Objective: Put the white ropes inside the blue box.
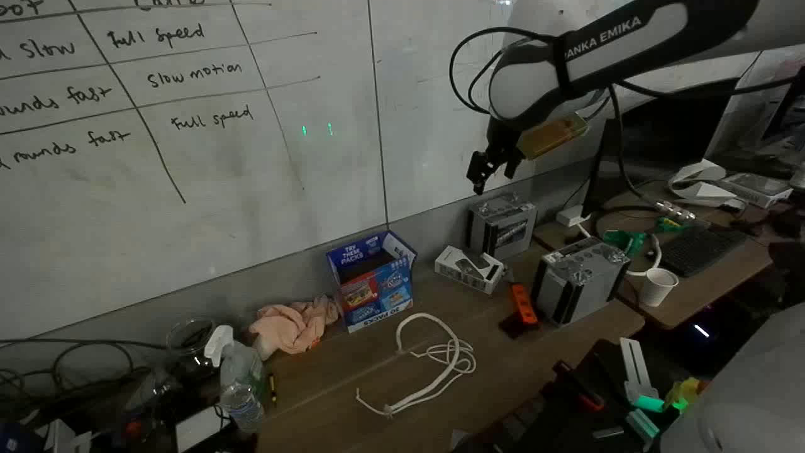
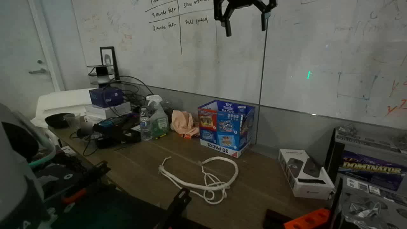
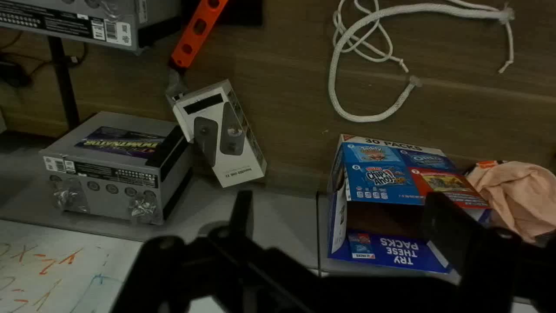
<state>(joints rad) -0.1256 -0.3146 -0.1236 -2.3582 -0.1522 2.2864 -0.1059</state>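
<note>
wooden table [image 2: 257, 178] below a whiteboard [image 2: 238, 73]. white ropes [image 2: 203, 187] lie curled on it in front of the blue snack-pack box [image 2: 222, 127], peach cloth [image 2: 182, 124] just beside that. gripper [image 2: 246, 32] is way above box level, spread wide, holding nothing.

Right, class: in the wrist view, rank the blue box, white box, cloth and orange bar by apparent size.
Largest: blue box
Middle, too alike to rank: white box and cloth
Smallest: orange bar, cut off above
</note>
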